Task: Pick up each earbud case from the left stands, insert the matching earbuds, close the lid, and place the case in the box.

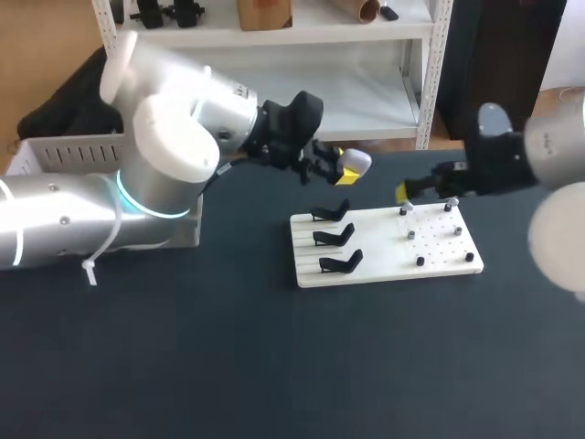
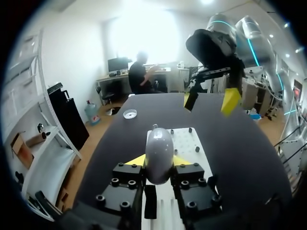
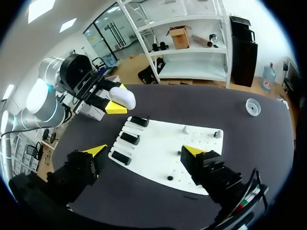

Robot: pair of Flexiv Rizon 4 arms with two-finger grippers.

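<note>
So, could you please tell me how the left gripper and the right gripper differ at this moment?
The left gripper is shut on an earbud case; the right gripper is open and empty. The left gripper is near the white board's black stands, the right gripper near its pegs. Both have yellow fingertips.

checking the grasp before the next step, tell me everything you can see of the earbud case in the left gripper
The earbud case is a smooth, glossy, whitish egg-shaped shell, plastic by its look, with no open lid showing. It is clamped between the left gripper and its yellow tips, its rounded end sticking out past them. It is in the air, just off the far edge of the white board. Nothing else touches it.
</note>
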